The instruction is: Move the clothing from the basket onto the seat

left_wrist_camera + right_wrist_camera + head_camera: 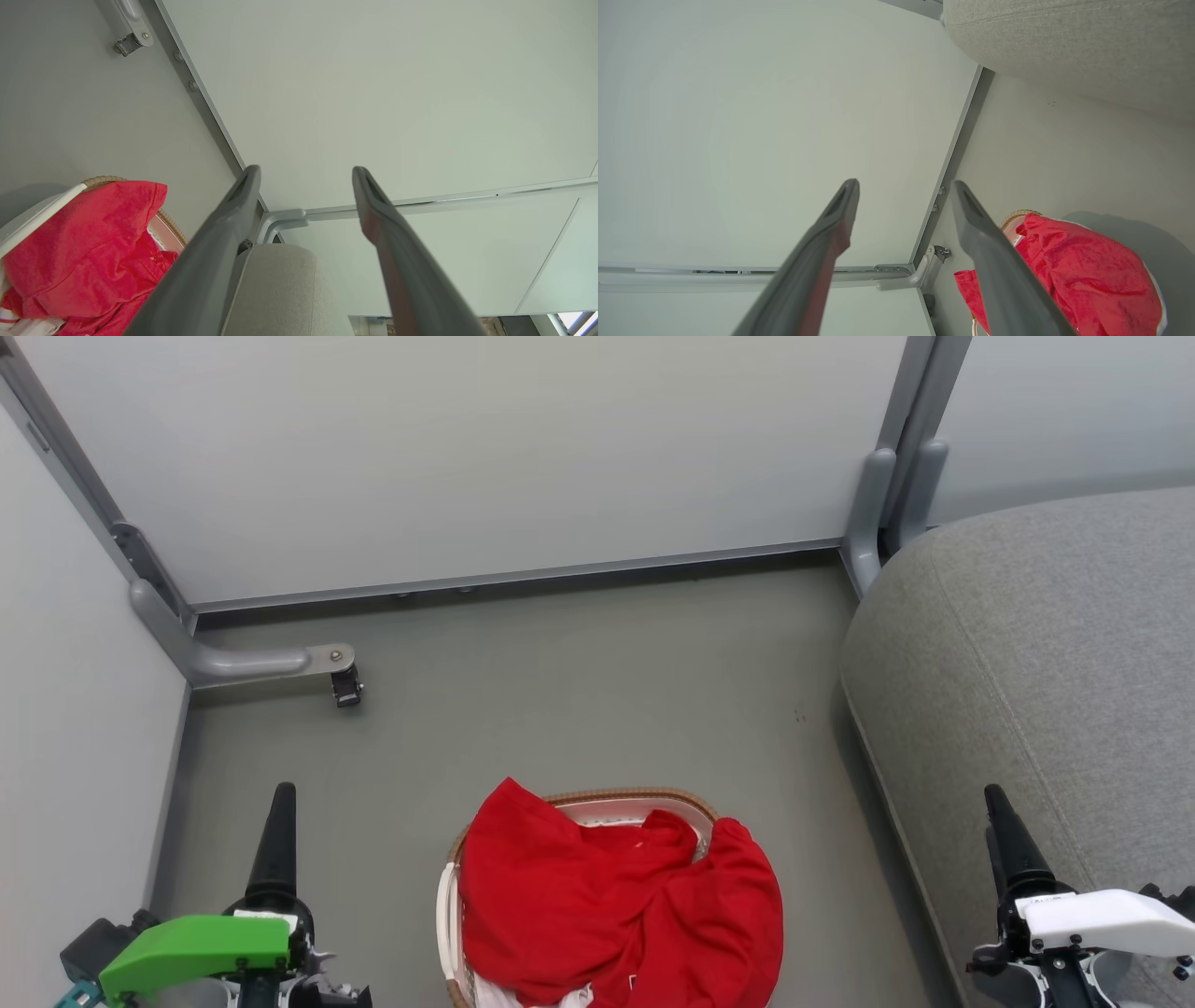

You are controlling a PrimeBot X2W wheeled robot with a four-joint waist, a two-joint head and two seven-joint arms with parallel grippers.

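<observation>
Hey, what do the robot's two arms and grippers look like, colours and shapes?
The left gripper has two long, dark grey fingers that taper to rounded tips, with a slot-like recess near each tip. Its wrist carries a bright green cover. The right gripper has the same dark tapering fingers, but its wrist wears a white cover.

A dull grey-green floor (pixel 579 700) lies across the middle of the head view, with tiny dark specks (pixel 800 716) right of centre. A pale partition panel (pixel 467 448) spans the top with a thin grey rail (pixel 523 575) along its base, and a second pale panel (pixel 65 728) runs down the left edge. Where they meet, a curved grey metal foot (pixel 252 662) reaches onto the floor, a small dark fitting (pixel 346 689) at its tip; two grey posts (pixel 894 495) stand at the upper right.
</observation>
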